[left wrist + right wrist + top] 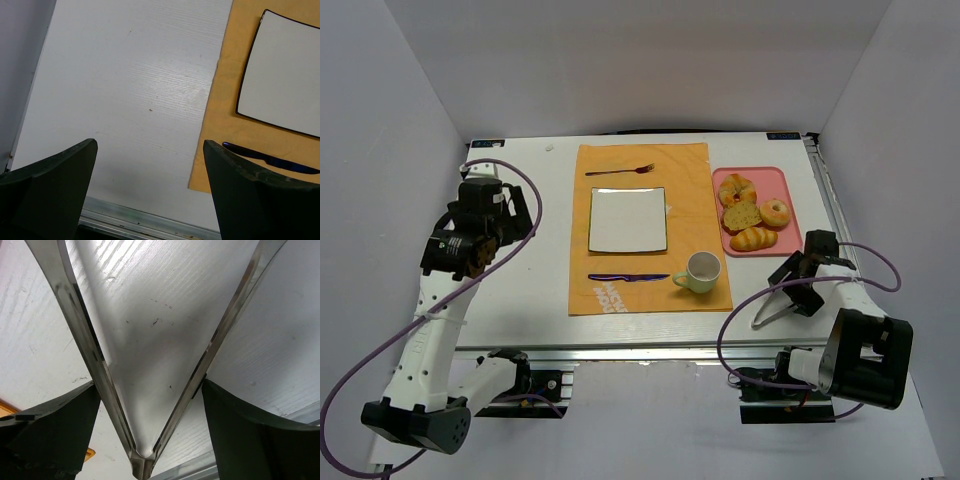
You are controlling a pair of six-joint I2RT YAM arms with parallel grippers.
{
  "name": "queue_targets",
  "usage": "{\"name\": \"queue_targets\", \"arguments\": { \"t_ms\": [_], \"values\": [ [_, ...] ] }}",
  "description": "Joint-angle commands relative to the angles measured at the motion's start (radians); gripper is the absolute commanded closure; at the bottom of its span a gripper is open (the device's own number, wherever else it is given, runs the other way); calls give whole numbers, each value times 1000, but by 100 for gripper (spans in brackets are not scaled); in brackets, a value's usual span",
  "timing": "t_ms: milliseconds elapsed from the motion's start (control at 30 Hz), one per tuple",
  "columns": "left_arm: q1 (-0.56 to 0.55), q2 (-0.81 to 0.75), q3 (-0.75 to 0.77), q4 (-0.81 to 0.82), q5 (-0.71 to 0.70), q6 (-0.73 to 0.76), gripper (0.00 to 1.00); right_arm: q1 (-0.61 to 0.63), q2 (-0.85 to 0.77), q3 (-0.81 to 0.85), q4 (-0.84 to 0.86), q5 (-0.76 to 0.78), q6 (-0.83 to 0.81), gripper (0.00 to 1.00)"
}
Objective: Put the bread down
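The right gripper (800,284) clasps a pair of metal tongs (70,315), whose arms are spread in a wide V with nothing between them. The bread (775,212) sits on the pink tray (775,172), directly up-frame of that gripper and near it. The tongs slant toward the lower left, away from the bread. The left gripper (150,150), agape and empty, hangs far off at the frame's left.

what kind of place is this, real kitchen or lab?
Probably a lab test cell staged as a dining setting: plain white walls box in the table, with a placemat, plate and a pink tray.
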Motion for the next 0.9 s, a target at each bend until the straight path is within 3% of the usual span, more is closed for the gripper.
{"name": "queue_targets", "arguments": {
  "t_ms": [0,233,533,867],
  "values": [
    [-16,-1,-1,-7,-26,8,2,12,40,-37,83,15,42,16],
    [-46,22,21,-11,-60,22,2,18,62,50,3,46,30,43],
    [-79,60,82,8,-92,35,2,18,-133,392,-418,77,-100,43],
    [-115,130,179,28,-83,37,2,18,-107,621,-486,-191,-238,44]
  ]
}}
